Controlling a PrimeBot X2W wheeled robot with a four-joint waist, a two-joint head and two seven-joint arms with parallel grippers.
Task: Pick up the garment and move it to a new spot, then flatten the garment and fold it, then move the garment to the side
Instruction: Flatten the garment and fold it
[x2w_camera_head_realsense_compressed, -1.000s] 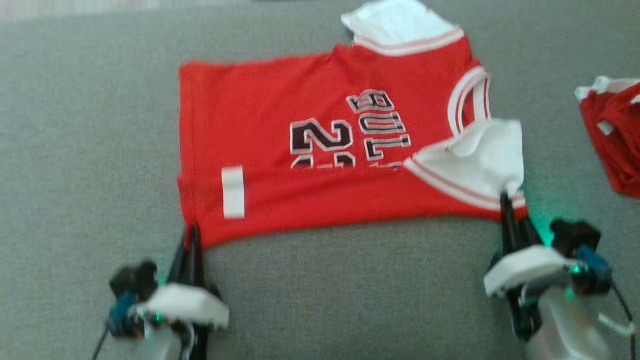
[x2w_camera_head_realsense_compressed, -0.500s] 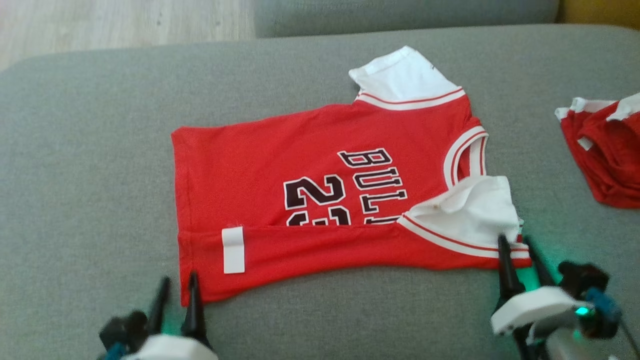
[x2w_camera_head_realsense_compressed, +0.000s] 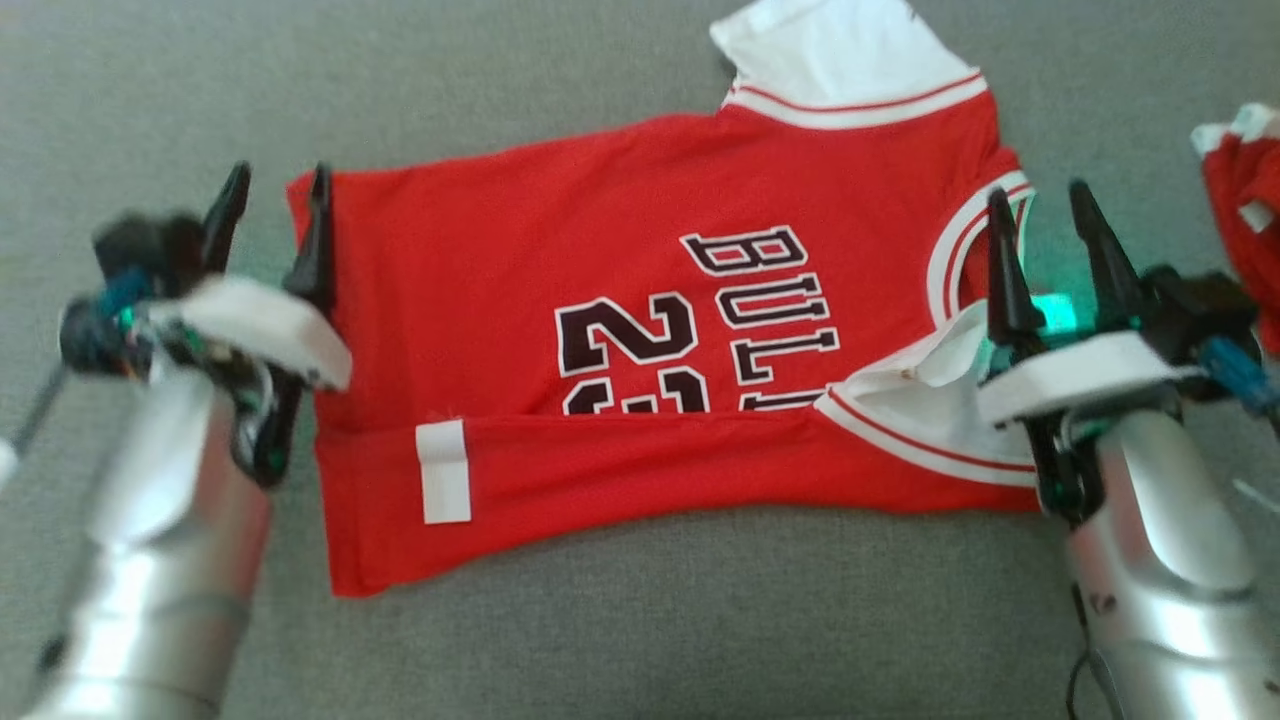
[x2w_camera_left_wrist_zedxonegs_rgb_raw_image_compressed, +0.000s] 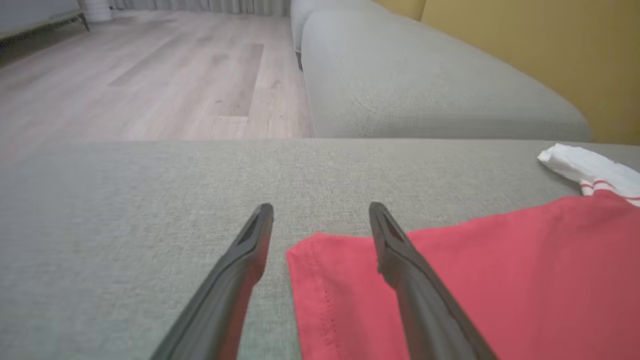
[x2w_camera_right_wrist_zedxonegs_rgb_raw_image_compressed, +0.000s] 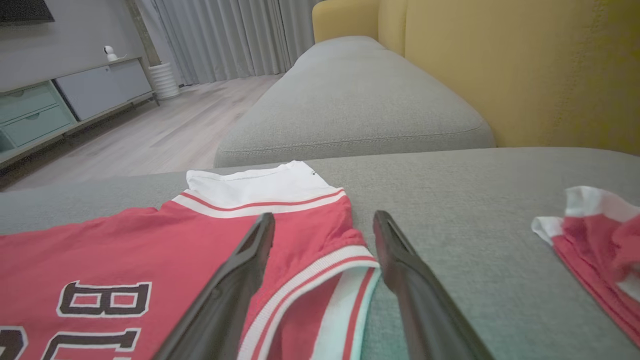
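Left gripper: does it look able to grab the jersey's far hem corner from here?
Probably yes. The left gripper is open, with a finger on either side of that corner of the jersey, which lies flat on the sofa cushion with nothing over it.

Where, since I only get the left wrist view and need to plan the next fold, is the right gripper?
Observer: The right gripper is over the garment's striped neckline, its fingers open and holding nothing.
Operator: Is the side nearest the robot folded yet?
Observer: Yes. That strip lies folded up over the shirt front, covering the lower part of the lettering.
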